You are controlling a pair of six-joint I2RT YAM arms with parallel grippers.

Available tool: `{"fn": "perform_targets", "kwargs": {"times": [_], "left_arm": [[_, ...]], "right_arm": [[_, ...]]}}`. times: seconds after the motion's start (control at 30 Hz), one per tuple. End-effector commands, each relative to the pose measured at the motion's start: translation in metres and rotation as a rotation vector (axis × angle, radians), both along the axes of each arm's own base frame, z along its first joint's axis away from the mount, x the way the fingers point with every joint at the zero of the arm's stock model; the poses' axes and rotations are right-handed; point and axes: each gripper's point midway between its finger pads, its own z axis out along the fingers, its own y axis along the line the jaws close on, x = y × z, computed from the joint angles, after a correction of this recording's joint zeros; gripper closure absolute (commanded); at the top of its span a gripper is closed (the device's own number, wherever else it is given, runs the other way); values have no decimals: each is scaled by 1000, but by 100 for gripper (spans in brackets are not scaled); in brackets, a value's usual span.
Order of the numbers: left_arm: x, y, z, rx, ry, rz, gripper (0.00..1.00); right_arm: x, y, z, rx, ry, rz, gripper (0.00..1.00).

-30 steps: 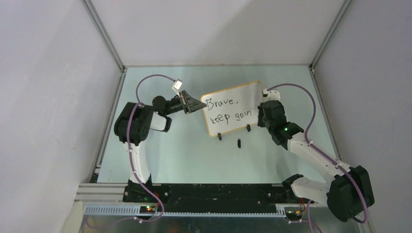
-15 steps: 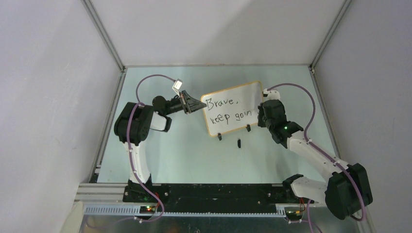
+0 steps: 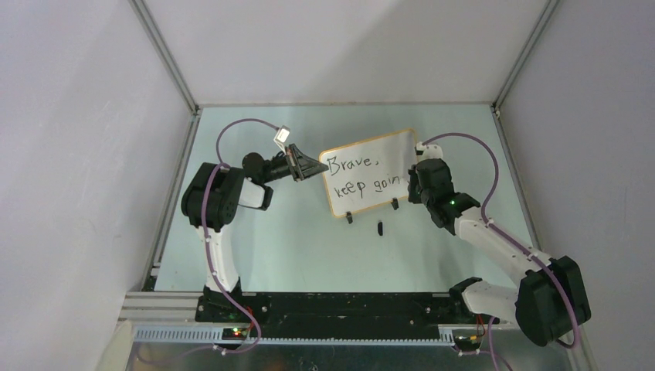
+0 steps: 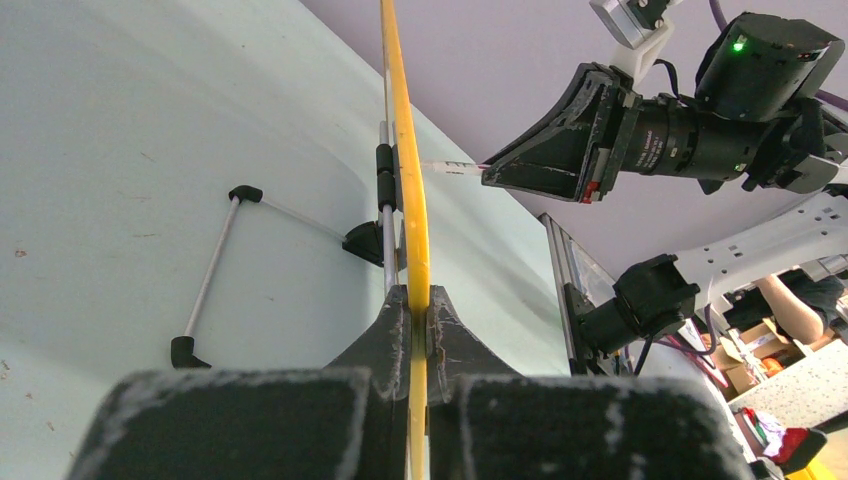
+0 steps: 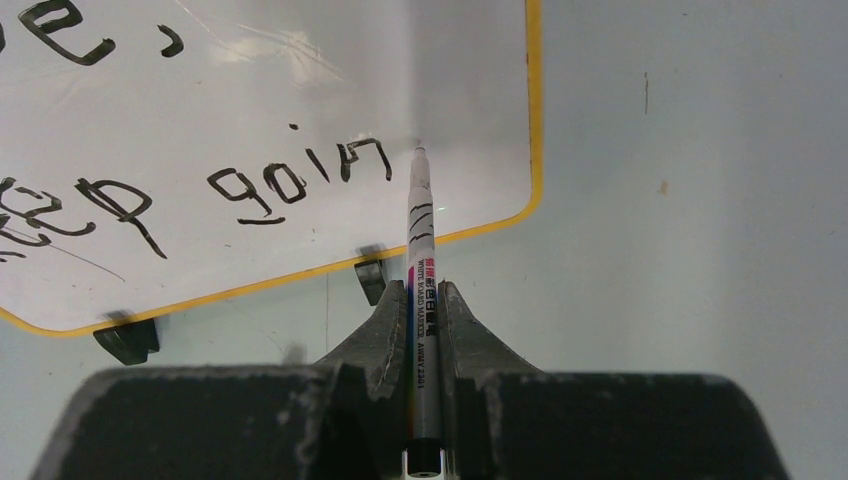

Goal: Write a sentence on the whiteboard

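Pale green table (image 3: pixel 309 239) boxed in by plain white walls, aluminium rails along its edges. Toward the far edge, a little right of centre: the whiteboard (image 3: pixel 398 151), propped near upright on two black clip feet (image 3: pixel 349 218), face turned to the near edge. Pinched at its left frame by the left gripper (image 4: pixel 412 297), jaws closed flat on the orange rim. On the right, a thin white whiteboard marker (image 5: pixel 421 225) clamped in the closed right gripper (image 5: pixel 423 292), tip at the board surface just past the last letter. So far on the board, the sentence (image 3: pixel 367 188): "Brave," above, "keep goin" below, final letter apparently wanting. Small black item (image 3: pixel 380 227) on the table just in front of the feet, possibly the marker's cap; too small to tell.

Likely trouble from here:

Scant white space between the "n" and the right frame. Easy to run the last letter onto the orange rim, or to cram it into something unreadable.

Pressing too hard with the tip: likely to rock or swing the board about the single pinch at the opposite edge, with only light feet to resist.

Possible slipping of the slim marker through the jaws under side load, leaving a faint or skipped stroke.

Risk of smearing the fresh "n" by dragging back across it.
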Motion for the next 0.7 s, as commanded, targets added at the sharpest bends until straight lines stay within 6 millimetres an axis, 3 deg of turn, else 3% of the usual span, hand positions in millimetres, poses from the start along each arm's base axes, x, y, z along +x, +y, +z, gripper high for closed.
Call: {"fn": "perform_targets", "kwargs": {"times": [0.0, 0.67], "left_arm": [[-19, -4, 7, 16, -72, -82, 100], [-20, -4, 7, 17, -73, -82, 100]], "right_arm": [[10, 2, 12, 23, -43, -11, 100], [11, 12, 12, 49, -43, 33, 100]]}}
